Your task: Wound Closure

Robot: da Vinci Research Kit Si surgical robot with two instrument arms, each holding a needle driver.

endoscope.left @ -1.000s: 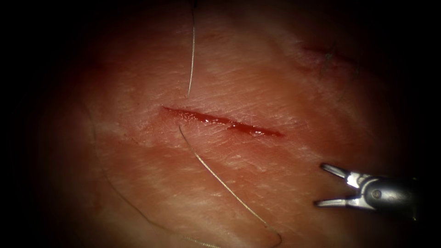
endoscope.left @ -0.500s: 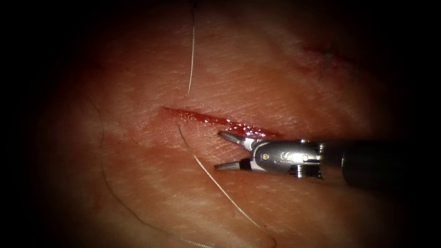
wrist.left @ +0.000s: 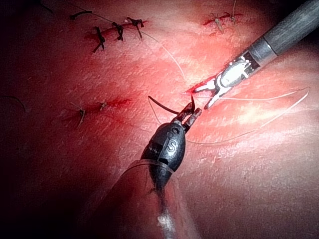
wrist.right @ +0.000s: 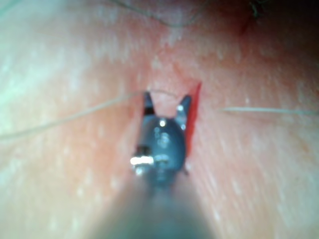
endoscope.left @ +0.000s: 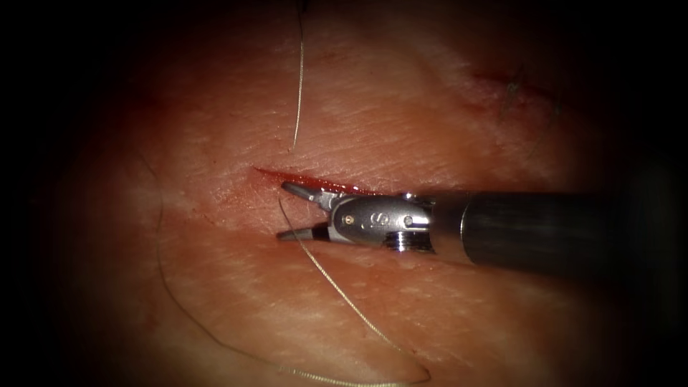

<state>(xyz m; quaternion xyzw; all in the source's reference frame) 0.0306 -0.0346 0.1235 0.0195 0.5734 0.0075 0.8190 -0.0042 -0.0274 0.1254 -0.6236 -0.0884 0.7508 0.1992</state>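
The cut (endoscope.left: 272, 174) runs red across the tissue (endoscope.left: 401, 122). My right tool (endoscope.left: 285, 212) reaches in from the right to the cut's left end, jaws open and holding nothing. Pale thread (endoscope.left: 344, 295) leaves the tissue just below the cut, crosses by the lower jaw and loops away. Another strand (endoscope.left: 299, 86) rises from above the cut. The right wrist view has the open right tool (wrist.right: 167, 99) beside the cut (wrist.right: 195, 104). In the left wrist view my left tool (wrist.left: 188, 114) is shut on the dark curved needle (wrist.left: 162, 105) near mid-curve, off the tissue, close to the right tool (wrist.left: 201, 98).
Older stitched cuts with dark knots lie on the tissue (wrist.left: 117, 31), (wrist.left: 219, 20), (wrist.left: 99, 105). One more stitched cut (endoscope.left: 512, 86) sits at the upper right of the endoscope view. The right tool's shaft (endoscope.left: 545, 229) covers the cut's right half.
My right tool has travelled from the lower right up and leftward along the cut to its left end. Its jaws stayed open. The thread has barely shifted.
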